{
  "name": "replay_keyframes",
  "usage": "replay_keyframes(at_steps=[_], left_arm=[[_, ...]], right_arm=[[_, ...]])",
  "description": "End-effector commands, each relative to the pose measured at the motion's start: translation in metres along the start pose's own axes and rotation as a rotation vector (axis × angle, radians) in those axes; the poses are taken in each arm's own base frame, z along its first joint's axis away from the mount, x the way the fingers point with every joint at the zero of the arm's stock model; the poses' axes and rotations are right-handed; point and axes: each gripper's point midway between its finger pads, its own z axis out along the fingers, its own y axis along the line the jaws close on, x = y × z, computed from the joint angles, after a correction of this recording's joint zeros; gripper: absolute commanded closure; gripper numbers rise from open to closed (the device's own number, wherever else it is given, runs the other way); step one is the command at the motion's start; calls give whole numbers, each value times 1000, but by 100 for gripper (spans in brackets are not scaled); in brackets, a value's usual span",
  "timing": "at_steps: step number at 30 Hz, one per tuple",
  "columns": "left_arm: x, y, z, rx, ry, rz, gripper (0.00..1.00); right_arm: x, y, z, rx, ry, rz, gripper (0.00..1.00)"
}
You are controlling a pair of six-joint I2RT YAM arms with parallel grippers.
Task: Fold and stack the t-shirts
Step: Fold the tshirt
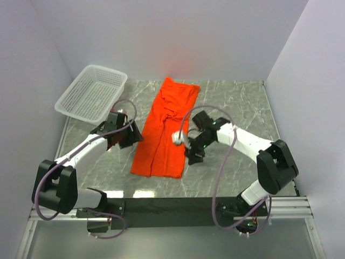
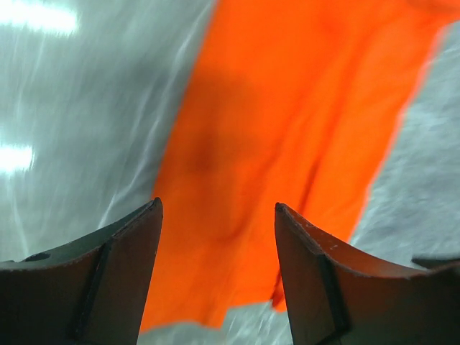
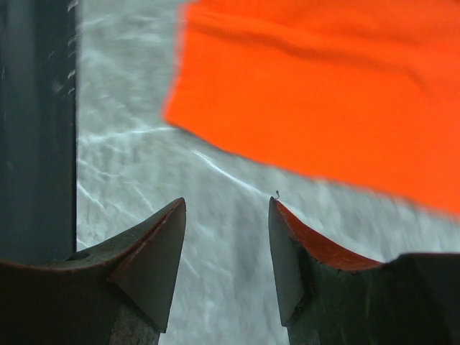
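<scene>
Left arm pose: from its base at the near edge it reaches forward and inward, forearm low over the grey marbled desk, wrist turned toward the cloth.
Left gripper: jaws apart and empty, hanging just beside the cloth's left edge.
Right arm pose: bent sharply at the elbow, forearm angled back inward, wrist low by the cloth's right edge.
Right gripper: jaws apart, gripping nothing, bare desk beneath them.
Plain orange-red soft cloth t-shirt: lies flat mid-desk between both grippers as a long narrow strip running near to far, sides apparently folded inward.
Likely reason: the strip shape suits a lengthwise first fold; the empty grippers flanking it look placed for the crosswise fold.
White plastic mesh basket: far left corner, apart from the t-shirt, empty.
</scene>
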Motion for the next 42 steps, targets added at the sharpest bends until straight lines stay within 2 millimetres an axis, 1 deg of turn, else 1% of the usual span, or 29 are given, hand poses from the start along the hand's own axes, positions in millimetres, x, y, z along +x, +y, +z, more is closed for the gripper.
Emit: replay_keyframes(at_steps=[1,2,3,4,5,7,9,10,11,12,14,16,17,21,25,27,29,32,34,35,37,38,39,40,41,42], left_arm=[[0,3,-15,-16,-45,-127,32],[6,9,-15,-31,-34,-134,32],[5,14,-16,-53,-45,-140,32],[7,16,-19,-60,-48,-149,32],[9,19,-20,-66,-46,-153,32],[12,23,-24,-77,-47,-157,32],[18,29,-26,-94,-44,-158,32],[18,31,-30,-98,-56,-159,32],[22,35,-31,-106,-51,-164,32],[22,35,-34,-101,-61,-173,32],[27,39,-36,-102,-59,-179,31],[28,40,-39,-99,-68,-188,31],[29,42,-40,-103,-69,-191,31],[29,44,-48,-107,-83,-192,31],[34,47,-51,-96,-89,-204,31],[38,48,-50,-90,-82,-213,31],[40,47,-51,-79,-85,-216,31],[39,44,-54,-60,-88,-214,31],[42,41,-53,-45,-75,-214,31],[44,41,-52,-40,-64,-215,31],[49,40,-47,-30,-41,-220,32],[54,37,-46,-12,-18,-221,32],[56,36,-45,-4,-7,-226,32],[59,36,-42,4,7,-226,32],[62,33,-41,20,23,-228,32],[64,32,-41,28,35,-230,32]], right_arm=[[-1,16,27,-29,66,-323,43],[0,17,32,-16,98,-355,43],[-3,24,42,-24,117,-396,43],[-4,22,49,-6,122,-413,43],[-1,20,54,9,150,-424,43],[-2,22,62,6,163,-460,43],[2,20,67,14,191,-470,43],[0,20,69,21,186,-478,43],[1,21,72,16,192,-480,43],[0,18,73,27,199,-483,43],[-1,20,80,26,213,-496,44],[-2,21,83,23,219,-503,45],[-2,23,87,10,227,-506,46],[6,28,92,-4,273,-523,51],[10,28,94,3,296,-534,56],[10,28,97,2,304,-535,61],[10,32,98,-15,302,-529,68],[12,42,96,-43,308,-534,73],[20,50,94,-69,319,-541,76],[19,53,91,-70,316,-546,79],[30,60,86,-94,340,-538,81],[31,62,83,-92,337,-543,83],[38,66,81,-103,350,-540,88],[43,70,78,-114,360,-534,90],[43,72,75,-109,357,-539,100],[51,76,73,-119,368,-527,100]])
